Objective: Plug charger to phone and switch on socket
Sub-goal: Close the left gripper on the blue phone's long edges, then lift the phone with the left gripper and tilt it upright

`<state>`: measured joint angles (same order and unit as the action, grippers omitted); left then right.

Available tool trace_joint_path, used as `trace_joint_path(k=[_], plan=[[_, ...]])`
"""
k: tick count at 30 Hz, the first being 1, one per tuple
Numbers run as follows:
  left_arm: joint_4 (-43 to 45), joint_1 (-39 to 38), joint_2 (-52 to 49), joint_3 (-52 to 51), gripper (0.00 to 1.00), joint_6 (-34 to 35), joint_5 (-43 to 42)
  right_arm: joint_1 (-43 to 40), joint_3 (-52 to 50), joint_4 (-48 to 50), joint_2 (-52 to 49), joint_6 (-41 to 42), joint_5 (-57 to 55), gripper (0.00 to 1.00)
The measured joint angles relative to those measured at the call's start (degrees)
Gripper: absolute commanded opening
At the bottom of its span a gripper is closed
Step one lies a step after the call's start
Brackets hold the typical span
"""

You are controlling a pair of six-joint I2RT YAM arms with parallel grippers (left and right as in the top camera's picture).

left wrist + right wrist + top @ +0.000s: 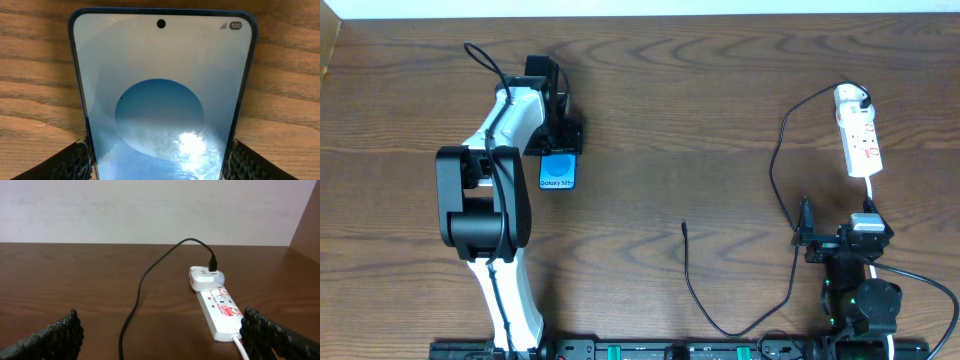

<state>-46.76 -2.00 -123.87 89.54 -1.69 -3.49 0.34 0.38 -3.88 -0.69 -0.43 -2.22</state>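
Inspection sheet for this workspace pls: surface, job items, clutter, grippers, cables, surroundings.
Surface: dark wood-grain table, bare in the middle.
Phone: flat, screen up and lit, on the left side.
Charger: white plug seated in the far end of the socket; connector tip loose mid-table, well apart from the phone.
Socket: far right; switch state too small to tell.
Clutter: nothing seen.
Left gripper: fingers against both long edges of the phone, apparently gripping.
Right gripper: open, empty, facing the socket.
Cables: white cord runs from the socket toward the right arm.
Surroundings: pale wall behind the table.
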Motion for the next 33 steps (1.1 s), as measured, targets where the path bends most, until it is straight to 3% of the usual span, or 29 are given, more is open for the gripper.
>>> trace_joint_path(k=[7, 10, 11, 33], plan=[[0.0, 0.0, 0.0, 0.0, 0.38, 0.0, 0.02, 0.0, 0.0, -0.02, 0.0, -0.02, 0.0, 0.99], [0.0, 0.0, 0.0, 0.0, 0.11, 0.0, 0.02, 0.0, 0.0, -0.02, 0.0, 0.0, 0.0, 0.99], [0.0, 0.0, 0.0, 0.0, 0.08, 0.0, 0.02, 0.0, 0.0, 0.0, 0.0, -0.02, 0.0, 0.99], [-0.72, 0.17, 2.47, -1.03, 0.08, -0.02, 1.53, 0.0, 0.0, 0.0, 0.0, -0.02, 0.0, 0.99]])
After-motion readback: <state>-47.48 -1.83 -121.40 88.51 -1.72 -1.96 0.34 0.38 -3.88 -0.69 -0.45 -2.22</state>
